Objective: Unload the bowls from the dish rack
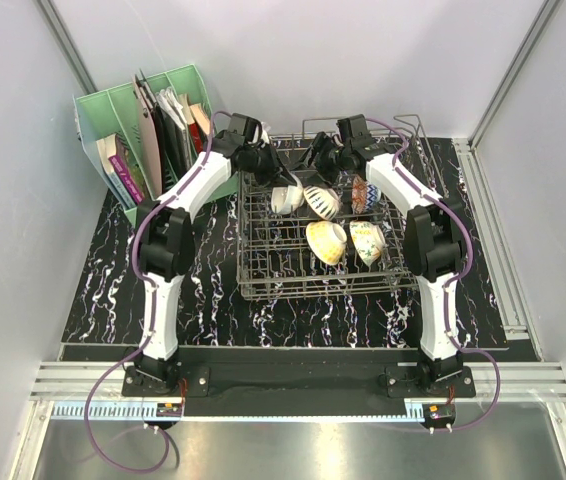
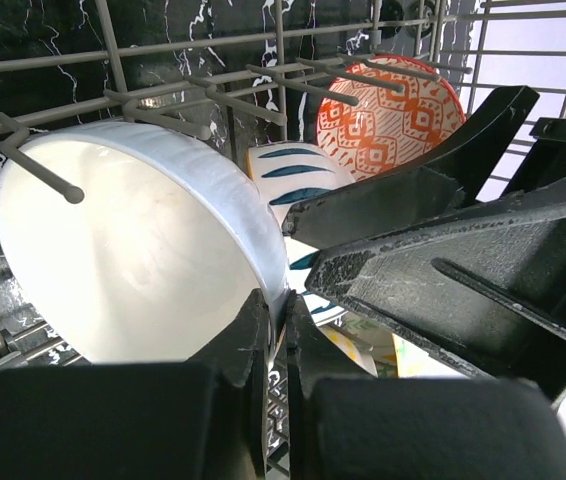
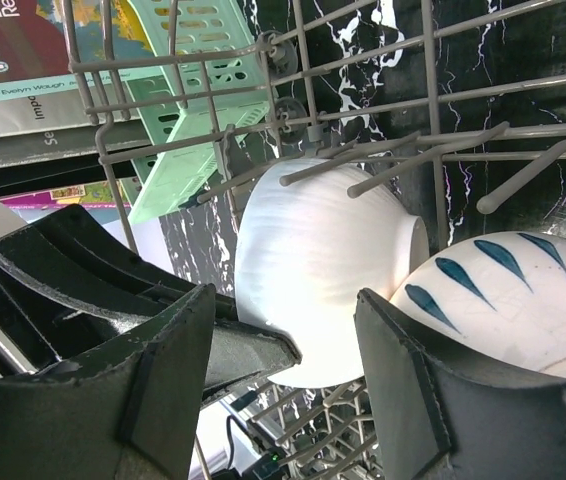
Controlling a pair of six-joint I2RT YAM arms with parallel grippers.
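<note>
The grey wire dish rack [image 1: 313, 291] holds several bowls on edge: a cream-white bowl [image 1: 285, 198], a dark-striped one [image 1: 321, 203], a red-orange patterned one [image 1: 359, 195], a tan-yellow one [image 1: 326, 241] and a floral one [image 1: 367, 243]. My left gripper [image 2: 281, 306] is shut on the rim of the cream-white bowl [image 2: 133, 250], at the rack's back left. My right gripper [image 3: 283, 296] is open just beside it. The cream-white bowl [image 3: 313, 250] shows between its fingers, and the striped bowl [image 3: 503, 290] is on the right. Whether those fingers touch the bowl I cannot tell.
A green plastic file holder [image 1: 113, 110] with books stands at the back left, close to the rack and my left arm. Upright tines [image 2: 38, 170] cross in front of the white bowl. The two grippers are close together over the rack's back row.
</note>
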